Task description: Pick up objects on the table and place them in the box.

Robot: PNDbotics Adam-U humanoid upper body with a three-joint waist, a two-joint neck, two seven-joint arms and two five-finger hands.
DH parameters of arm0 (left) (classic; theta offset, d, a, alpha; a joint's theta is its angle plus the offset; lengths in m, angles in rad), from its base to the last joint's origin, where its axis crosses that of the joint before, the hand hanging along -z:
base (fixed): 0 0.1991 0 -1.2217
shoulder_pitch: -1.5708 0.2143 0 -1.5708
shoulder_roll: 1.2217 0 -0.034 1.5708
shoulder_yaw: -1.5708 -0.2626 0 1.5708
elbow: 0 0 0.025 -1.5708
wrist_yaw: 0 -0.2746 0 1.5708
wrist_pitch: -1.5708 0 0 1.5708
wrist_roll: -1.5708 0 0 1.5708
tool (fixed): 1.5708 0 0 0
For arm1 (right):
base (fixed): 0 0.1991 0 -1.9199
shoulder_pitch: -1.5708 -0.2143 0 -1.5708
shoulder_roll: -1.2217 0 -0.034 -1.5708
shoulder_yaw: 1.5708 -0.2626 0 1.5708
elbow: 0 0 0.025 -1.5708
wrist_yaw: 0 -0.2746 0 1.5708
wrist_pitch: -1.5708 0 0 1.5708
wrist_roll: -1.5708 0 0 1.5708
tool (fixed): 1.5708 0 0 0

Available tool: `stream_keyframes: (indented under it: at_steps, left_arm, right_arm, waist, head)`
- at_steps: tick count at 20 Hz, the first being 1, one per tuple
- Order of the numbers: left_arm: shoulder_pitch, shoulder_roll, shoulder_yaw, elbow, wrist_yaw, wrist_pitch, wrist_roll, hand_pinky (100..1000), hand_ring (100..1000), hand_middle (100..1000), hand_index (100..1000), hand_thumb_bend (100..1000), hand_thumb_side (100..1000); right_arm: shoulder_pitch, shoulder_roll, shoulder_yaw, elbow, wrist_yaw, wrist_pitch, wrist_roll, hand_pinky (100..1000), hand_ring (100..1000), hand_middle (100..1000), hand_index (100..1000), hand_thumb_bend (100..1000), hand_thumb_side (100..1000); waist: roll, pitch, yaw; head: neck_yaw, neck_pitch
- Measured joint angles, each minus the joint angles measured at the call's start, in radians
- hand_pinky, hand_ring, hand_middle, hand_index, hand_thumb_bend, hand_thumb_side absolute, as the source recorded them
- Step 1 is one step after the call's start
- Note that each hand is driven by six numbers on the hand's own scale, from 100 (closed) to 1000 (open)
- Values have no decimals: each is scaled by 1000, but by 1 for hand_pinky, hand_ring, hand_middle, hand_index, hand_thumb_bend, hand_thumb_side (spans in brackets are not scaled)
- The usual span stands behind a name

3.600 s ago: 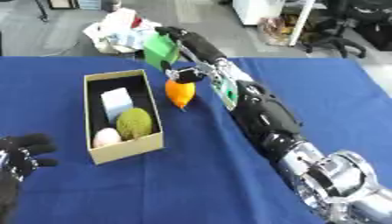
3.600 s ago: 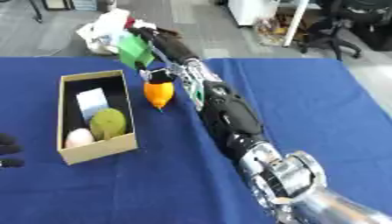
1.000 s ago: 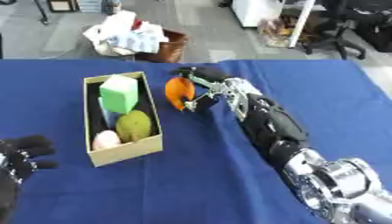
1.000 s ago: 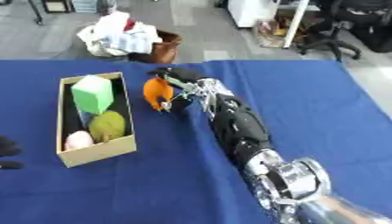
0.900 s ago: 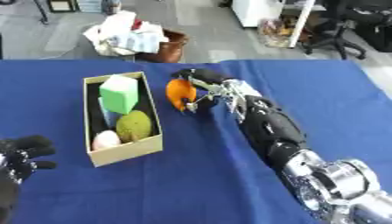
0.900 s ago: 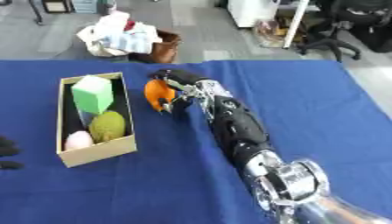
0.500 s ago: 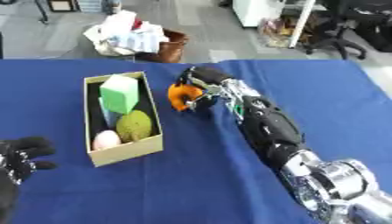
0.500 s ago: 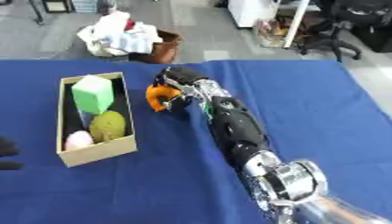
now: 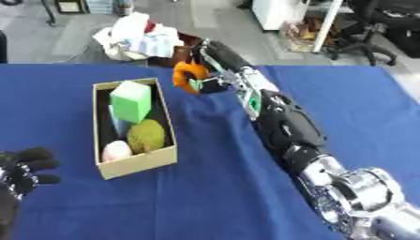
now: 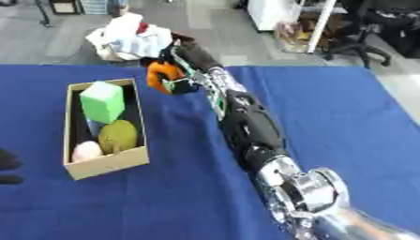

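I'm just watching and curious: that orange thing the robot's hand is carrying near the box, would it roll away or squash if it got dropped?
The orange object looks rounded, so it would probably roll on the flat blue table. It keeps its shape with the right hand curled round it, so it seems fairly stiff. It looks small beside the box, so it is likely light.

The left hand (image 9: 23,174) is cut off at the lower-left corner
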Motion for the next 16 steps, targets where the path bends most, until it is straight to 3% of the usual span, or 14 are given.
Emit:
stream_keyframes:
  at_steps: [6,11,15,16]
  left_arm:
    - [-13,0,-13,-5,5,1,-14,627,716,664,744,100,891]
    - [-24,0,-24,-6,10,2,-24,627,716,662,744,100,890]
    - [-28,0,-25,-9,12,3,-29,627,715,661,744,100,889]
    - [-29,0,-26,-10,13,4,-30,627,715,661,744,100,889]
  right_arm:
    - [-10,-5,-5,-16,-117,8,38,284,331,352,606,100,111]
    - [-10,1,2,-20,-146,-1,74,304,346,374,638,100,148]
    - [-9,22,11,-26,-150,-28,105,404,428,485,774,100,192]
    - [-9,29,15,-26,-152,-39,116,476,486,569,857,100,210]
  waist:
    - [0,7,50]
    - [0,14,85]
    - [0,16,97]
    - [0,16,97]
  head:
    - [-3,-12]
    - [-15,-16]
    - [-21,-17]
    - [-23,-17]
